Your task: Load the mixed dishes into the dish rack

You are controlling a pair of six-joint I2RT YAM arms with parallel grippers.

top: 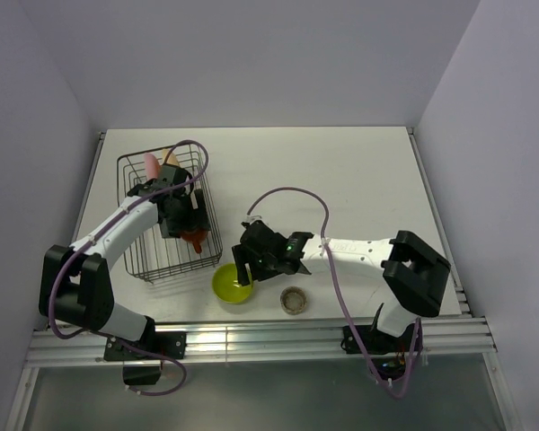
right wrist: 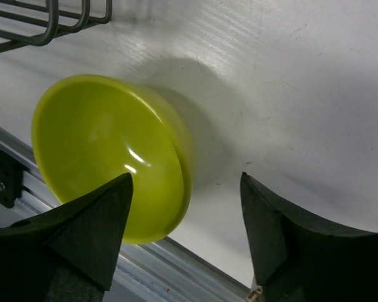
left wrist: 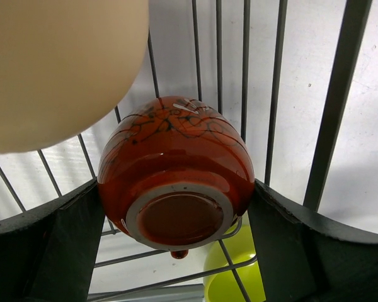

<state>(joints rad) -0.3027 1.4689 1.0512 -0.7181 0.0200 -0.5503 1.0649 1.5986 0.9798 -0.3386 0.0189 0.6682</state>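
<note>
The black wire dish rack [top: 136,254] stands at the left. A pink plate [top: 151,164] and a yellow-orange plate [top: 171,156] stand upright at its far end. My left gripper [top: 187,229] is inside the rack, shut on the red-orange mug [top: 195,239]. In the left wrist view the mug [left wrist: 176,170] shows its base, held between both fingers [left wrist: 57,251]. The lime-green bowl [top: 233,284] sits on the table right of the rack. My right gripper [top: 244,269] is open, with one finger [right wrist: 82,233] over the bowl [right wrist: 107,145] and the other outside its rim. The grey-beige cup [top: 294,300] stands beside it.
The table's near edge and its metal rails [top: 251,337] run just below the bowl and cup. White walls close in the table on three sides. The rack's corner [right wrist: 38,31] is close to the bowl. The pale plate [left wrist: 57,63] stands close beside the mug.
</note>
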